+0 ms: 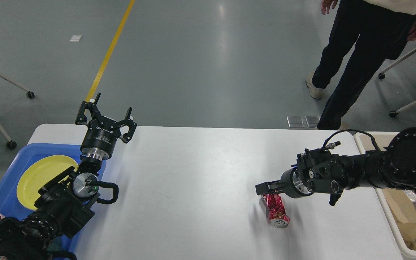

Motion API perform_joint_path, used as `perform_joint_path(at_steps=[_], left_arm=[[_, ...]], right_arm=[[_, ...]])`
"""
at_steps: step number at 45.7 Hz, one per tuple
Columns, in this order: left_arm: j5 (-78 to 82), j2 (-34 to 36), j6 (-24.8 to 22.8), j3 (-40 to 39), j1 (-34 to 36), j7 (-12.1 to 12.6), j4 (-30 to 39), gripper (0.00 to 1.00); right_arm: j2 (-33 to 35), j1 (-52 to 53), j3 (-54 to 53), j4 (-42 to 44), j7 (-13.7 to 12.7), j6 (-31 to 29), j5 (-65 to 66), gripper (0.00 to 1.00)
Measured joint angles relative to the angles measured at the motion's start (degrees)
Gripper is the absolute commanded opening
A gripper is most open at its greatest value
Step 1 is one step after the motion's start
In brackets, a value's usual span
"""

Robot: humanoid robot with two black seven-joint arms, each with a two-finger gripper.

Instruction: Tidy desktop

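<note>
The white desktop (193,173) fills the middle of the head view. A crushed red can (275,212) lies on its side on it at the right front. My right gripper (264,188) points steeply down and hovers low just over the can's far end. It looks dark and its fingers cannot be told apart; whether it touches the can is unclear. My left gripper (105,115) is open and empty, pointing level towards the far side, over the desktop's far left edge.
A blue tray (2,187) with a yellow plate (38,177) sits at the left under my left arm. A cream bin (406,247) holding cardboard stands off the right edge. A person (356,54) stands beyond the far right corner. Wheeled chairs stand at both sides.
</note>
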State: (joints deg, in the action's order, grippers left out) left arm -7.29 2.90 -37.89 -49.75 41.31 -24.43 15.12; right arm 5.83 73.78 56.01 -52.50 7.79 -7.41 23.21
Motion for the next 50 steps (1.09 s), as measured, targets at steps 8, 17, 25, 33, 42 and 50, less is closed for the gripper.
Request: perform_joint_path(at_steps=[8,17,25,33,42,50], left_arm=[[0.0,0.0,0.0,0.0,0.0,0.0,0.0,0.96],[0.0,0.0,0.0,0.0,0.0,0.0,0.0,0.97],[0.0,0.0,0.0,0.0,0.0,0.0,0.0,0.97],[0.0,0.0,0.0,0.0,0.0,0.0,0.0,0.97],[0.0,0.0,0.0,0.0,0.0,0.0,0.0,0.97],[0.0,0.0,0.0,0.0,0.0,0.0,0.0,0.97]], right_arm=[[0.0,-2.4,0.1,1.6,-0.1,0.0,-6.5,1.00],[0.0,-3.5,0.1,1.9,-0.1,-0.2,-8.1,0.99],[0.0,-3.6,0.1,2.2,-0.1,-0.2,-8.2,0.74],[0.0,-3.4,0.0,2.7,-0.1,-1.3,-8.3,0.33],[0.0,-3.5,0.0,2.7,-0.4,-6.1,-9.9,0.00],[0.2,-3.0,0.3,2.7,-0.6,-9.9,-11.1,0.00]])
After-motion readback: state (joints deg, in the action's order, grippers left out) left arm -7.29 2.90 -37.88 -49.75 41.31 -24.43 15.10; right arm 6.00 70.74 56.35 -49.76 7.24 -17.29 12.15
